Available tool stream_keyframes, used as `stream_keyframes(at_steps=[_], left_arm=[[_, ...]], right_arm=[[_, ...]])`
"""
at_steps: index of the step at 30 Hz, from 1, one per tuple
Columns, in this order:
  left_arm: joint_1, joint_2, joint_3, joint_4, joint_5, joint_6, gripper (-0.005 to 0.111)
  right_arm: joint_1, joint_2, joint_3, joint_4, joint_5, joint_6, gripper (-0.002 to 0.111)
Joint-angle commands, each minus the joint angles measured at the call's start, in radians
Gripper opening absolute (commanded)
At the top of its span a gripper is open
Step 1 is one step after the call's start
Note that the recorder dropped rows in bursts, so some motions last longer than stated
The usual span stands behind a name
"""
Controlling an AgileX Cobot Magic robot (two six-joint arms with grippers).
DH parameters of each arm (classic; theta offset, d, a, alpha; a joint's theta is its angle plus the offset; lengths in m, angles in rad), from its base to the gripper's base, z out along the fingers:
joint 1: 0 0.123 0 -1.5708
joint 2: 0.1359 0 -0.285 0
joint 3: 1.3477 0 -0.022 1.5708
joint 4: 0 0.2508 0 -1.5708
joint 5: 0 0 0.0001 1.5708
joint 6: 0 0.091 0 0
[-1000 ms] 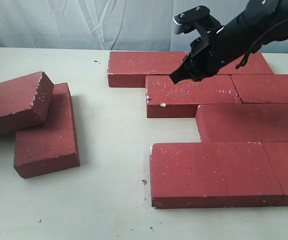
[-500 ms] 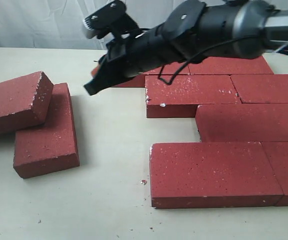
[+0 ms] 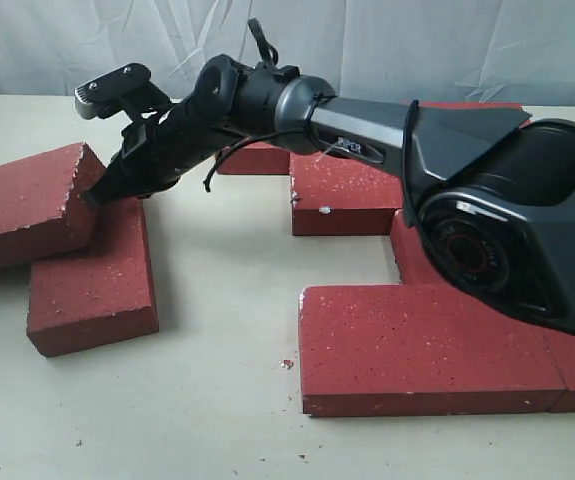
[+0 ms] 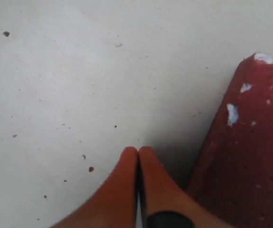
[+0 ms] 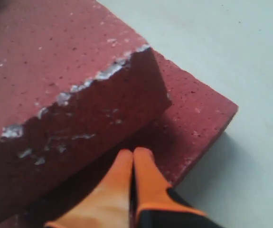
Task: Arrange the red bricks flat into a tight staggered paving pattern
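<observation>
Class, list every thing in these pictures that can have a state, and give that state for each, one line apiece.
Loose flat brick: lying flat, apart from the paving.
Tilted brick: propped aslant on the loose flat brick.
Paved bricks: flat, in staggered rows, partly hidden.
Right end effector: shut, empty, tip at the tilted brick's end.
Left end effector: shut, empty, low over the table.

The pale table (image 3: 227,330) carries red bricks (image 3: 417,345), several lying flat in staggered rows with edges touching. Well apart, at the exterior view's left, a flat brick (image 3: 92,275) has a tilted brick (image 3: 22,205) leaning on it. Tiny red crumbs (image 3: 287,364) dot the surface.
</observation>
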Motion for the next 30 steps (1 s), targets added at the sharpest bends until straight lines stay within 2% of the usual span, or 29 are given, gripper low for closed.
stream_keyframes(at_steps=[1,4,6,9,14,20,26,30], left_arm=[[0.001,0.046,-0.005,-0.086,0.006,0.068,0.0],[0.001,0.044,-0.005,-0.319,0.013,0.284,0.0],[0.001,0.044,-0.005,-0.37,0.036,0.337,0.0],[0.001,0.032,-0.005,-0.372,0.041,0.349,0.0],[0.001,-0.05,-0.005,-0.372,0.032,0.362,0.0],[-0.001,-0.172,-0.005,-0.423,0.052,0.377,0.0],[-0.075,-0.234,0.04,-0.573,0.065,0.501,0.0],[-0.161,-0.234,0.049,-0.573,0.055,0.515,0.0]], right_arm=[[0.013,0.002,-0.015,0.002,0.002,0.005,-0.001],[0.028,0.002,-0.015,0.002,-0.002,0.005,-0.001],[0.03,0.002,-0.015,0.002,-0.007,0.005,-0.001],[0.03,0.002,-0.021,-0.002,-0.013,0.002,-0.001],[0.024,0.0,-0.09,-0.034,0.087,0.002,-0.001],[0.024,-0.043,-0.169,-0.304,0.236,0.151,-0.001],[0.021,-0.124,-0.176,-0.578,0.372,0.297,-0.001],[-0.018,-0.174,-0.176,-0.611,0.46,0.354,-0.001]])
